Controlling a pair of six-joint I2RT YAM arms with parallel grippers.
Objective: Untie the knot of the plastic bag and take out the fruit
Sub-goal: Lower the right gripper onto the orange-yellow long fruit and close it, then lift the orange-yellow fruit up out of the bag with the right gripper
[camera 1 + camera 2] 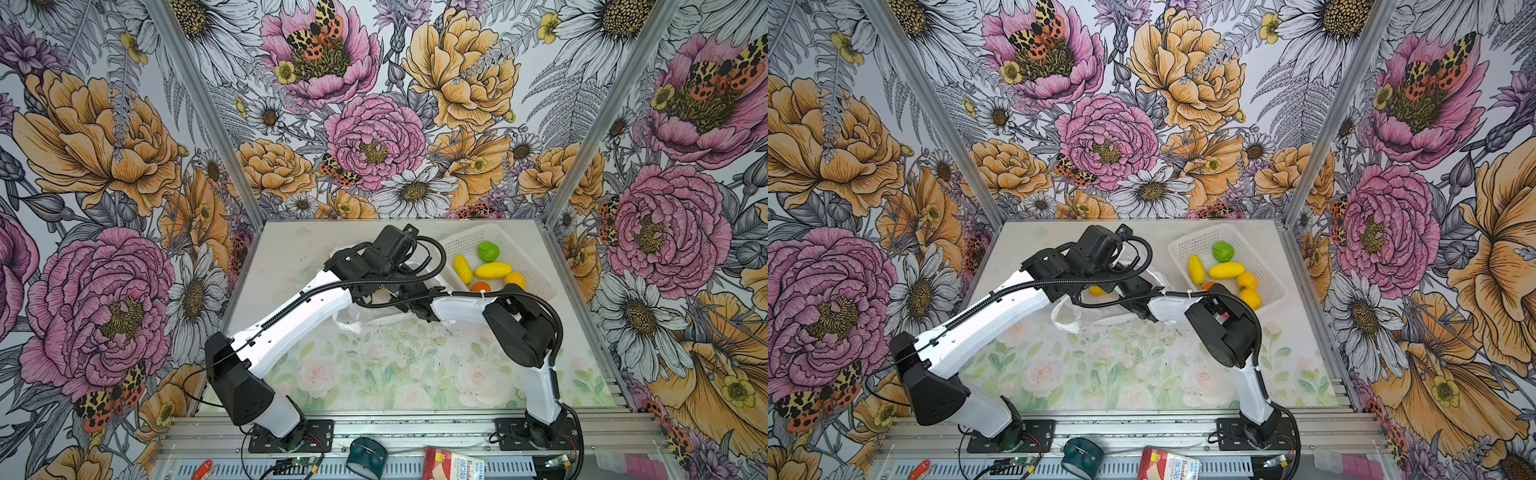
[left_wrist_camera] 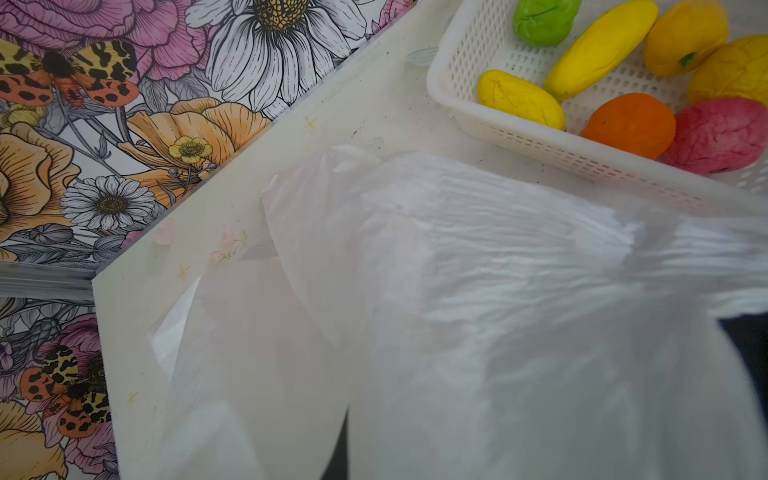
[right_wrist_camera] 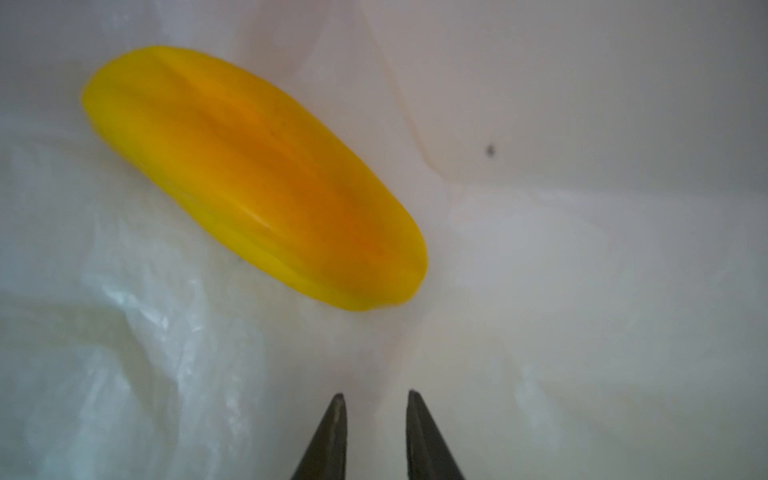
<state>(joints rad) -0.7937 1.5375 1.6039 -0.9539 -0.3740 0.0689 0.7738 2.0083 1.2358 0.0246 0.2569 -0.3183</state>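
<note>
The plastic bag (image 1: 353,320) lies crumpled mid-table under both wrists, with a loose loop handle (image 1: 1064,316) toward the front. The knot is out of view. In the left wrist view the bag's film (image 2: 457,291) drapes over my left gripper and hides its jaws, which are shut on the film. My right gripper (image 3: 376,397) is inside the bag, fingers a narrow gap apart with nothing between them. A long yellow fruit (image 3: 249,178) lies just ahead of it on the bag's floor, and it also peeks out in a top view (image 1: 1097,290).
A white perforated basket (image 1: 465,239) at the back right, touching the bag's edge (image 2: 540,143), holds a green fruit (image 1: 488,251), several yellow ones, an orange one (image 2: 627,124) and a pink-red one (image 2: 719,135). Flowered walls close three sides. Tools and a packet (image 1: 449,463) lie along the front rail.
</note>
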